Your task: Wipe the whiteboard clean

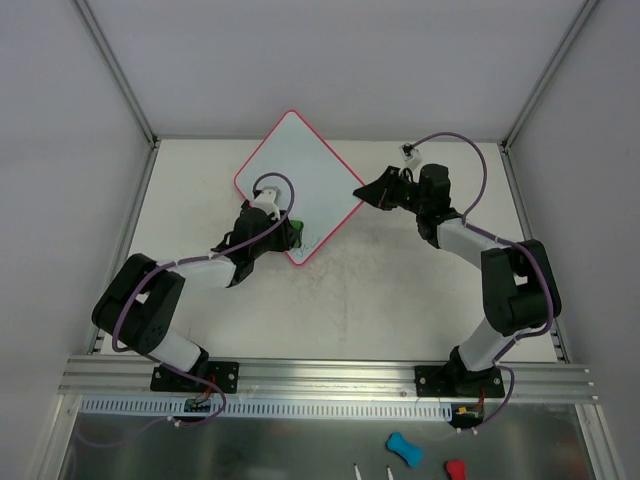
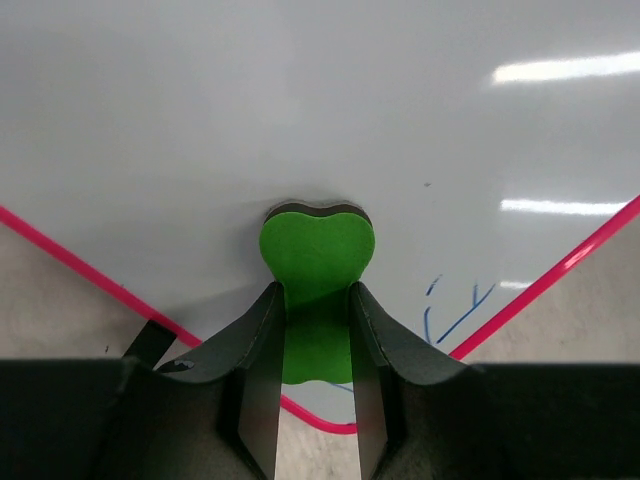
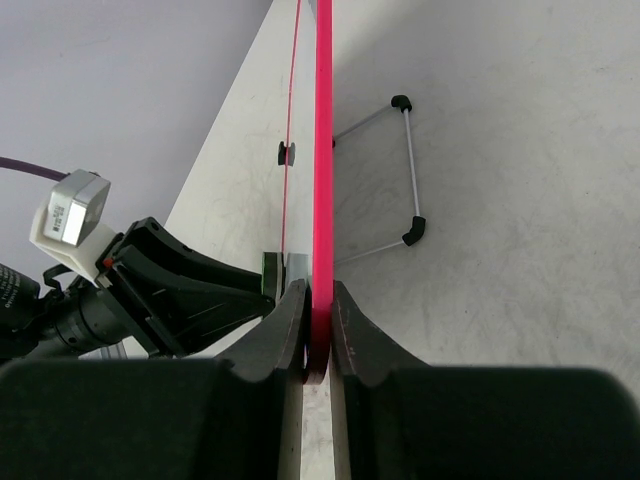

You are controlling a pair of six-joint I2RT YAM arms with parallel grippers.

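Observation:
The whiteboard (image 1: pixel 300 170) is a white square with a red-pink rim, turned like a diamond at the table's middle back. My left gripper (image 1: pixel 287 232) is shut on the green eraser (image 2: pixel 317 262), which presses flat on the board near its lower corner. Blue pen marks (image 2: pixel 452 308) remain just right of the eraser. My right gripper (image 1: pixel 366 190) is shut on the whiteboard's right corner; in the right wrist view the rim (image 3: pixel 323 150) runs edge-on between the fingers (image 3: pixel 288 320). The left gripper (image 3: pixel 180 290) shows beyond it.
A thin wire stand (image 3: pixel 405 180) with black tips lies under the board. Grey walls close the table at the back and sides. Blue (image 1: pixel 403 448) and red (image 1: pixel 455 468) erasers lie on the metal shelf in front of the arm bases.

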